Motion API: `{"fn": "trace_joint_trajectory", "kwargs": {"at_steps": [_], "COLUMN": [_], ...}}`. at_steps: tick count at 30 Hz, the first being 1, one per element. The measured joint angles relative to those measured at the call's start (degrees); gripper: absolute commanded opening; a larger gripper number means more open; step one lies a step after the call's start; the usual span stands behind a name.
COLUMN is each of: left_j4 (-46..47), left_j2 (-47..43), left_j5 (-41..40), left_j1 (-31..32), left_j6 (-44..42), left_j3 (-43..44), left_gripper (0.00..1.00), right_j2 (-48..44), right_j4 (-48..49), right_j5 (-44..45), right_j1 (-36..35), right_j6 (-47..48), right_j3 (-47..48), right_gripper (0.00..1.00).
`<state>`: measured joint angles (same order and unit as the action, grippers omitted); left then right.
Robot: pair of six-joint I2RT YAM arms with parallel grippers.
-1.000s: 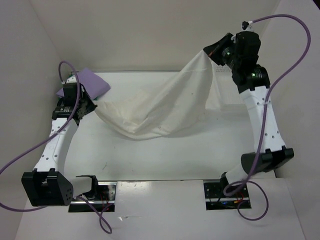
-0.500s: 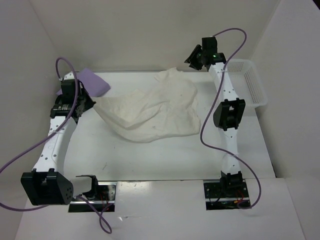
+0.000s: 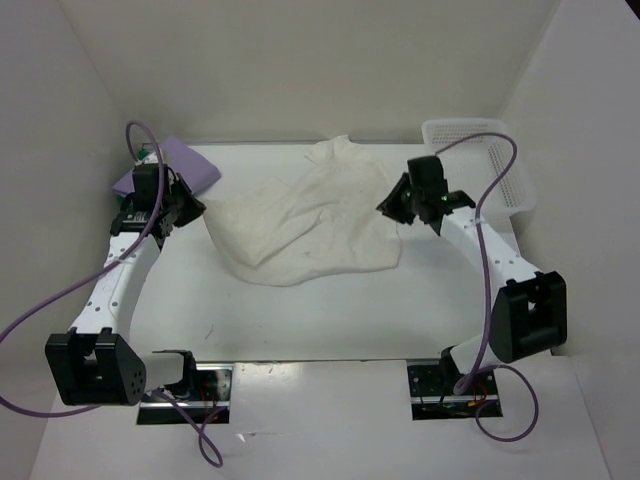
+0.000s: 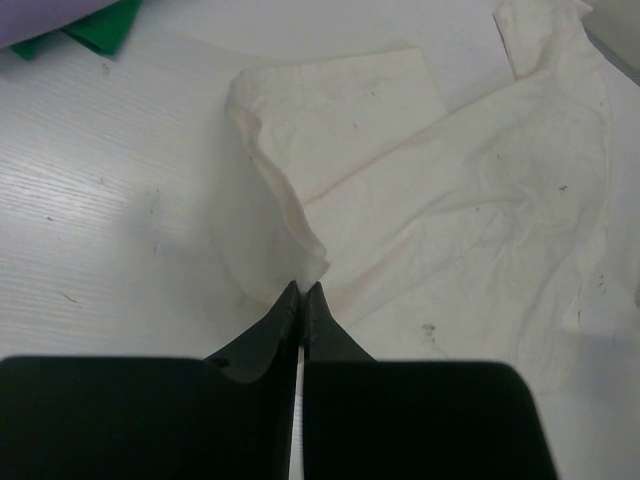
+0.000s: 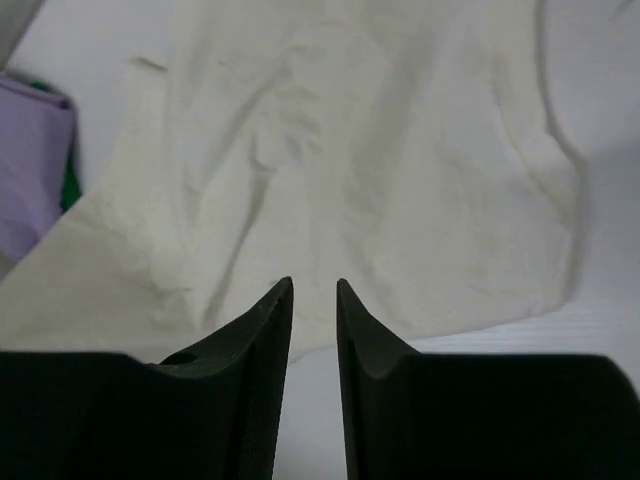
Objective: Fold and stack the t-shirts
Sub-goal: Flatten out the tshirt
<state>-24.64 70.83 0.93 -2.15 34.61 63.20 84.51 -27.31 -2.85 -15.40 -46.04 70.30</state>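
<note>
With left gripper (image 4: 302, 288) clamping the cream shirt (image 3: 310, 225) hem, right gripper (image 5: 314, 285) hangs parted above its opposite edge.

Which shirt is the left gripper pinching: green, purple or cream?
The cream-white shirt: its edge runs up into the shut left gripper. The purple shirt and green shirt lie clear of it.

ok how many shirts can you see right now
3. The cream shirt lies crumpled mid-table. The purple shirt sits at the far left corner. The green shirt is mostly hidden under the purple one, with only an edge showing.
</note>
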Motion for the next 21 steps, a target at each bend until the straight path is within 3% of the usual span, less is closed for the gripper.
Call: {"fn": "trace_joint_trajectory", "kwargs": {"at_steps": [6,13,15,19,20,21], "left_j4": [0.8,1.7,1.8,1.9,2.0,2.0], "left_j2": [0.0,0.0,-0.1,-0.3,-0.4,-0.4], "left_j5": [2.4,3.0,3.1,3.3,3.3,3.3], "left_j1": [0.9,1.0,1.0,1.0,1.0,1.0], "left_j6": [0.3,0.3,0.3,0.3,0.3,0.3], "left_j3": [-1.5,-1.6,-1.6,-1.6,-1.6,-1.6], "left_gripper": [0.0,0.0,0.0,0.0,0.0,0.0], "right_j2": [-2.6,-0.1,2.1,6.1,7.4,8.5], "right_j4": [1.6,4.3,5.7,7.3,7.6,8.0], "right_j5": [3.2,4.3,4.6,4.4,4.4,4.3], "right_j1": [1.9,3.6,3.5,3.6,3.6,3.6], "right_j6": [-3.4,-4.7,-4.7,-4.5,-4.4,-4.0], "right_j3": [-21.0,-24.9,-24.9,-23.2,-22.2,-21.1], "right_gripper": [0.5,0.5,0.49,0.36,0.21,0.14]}}
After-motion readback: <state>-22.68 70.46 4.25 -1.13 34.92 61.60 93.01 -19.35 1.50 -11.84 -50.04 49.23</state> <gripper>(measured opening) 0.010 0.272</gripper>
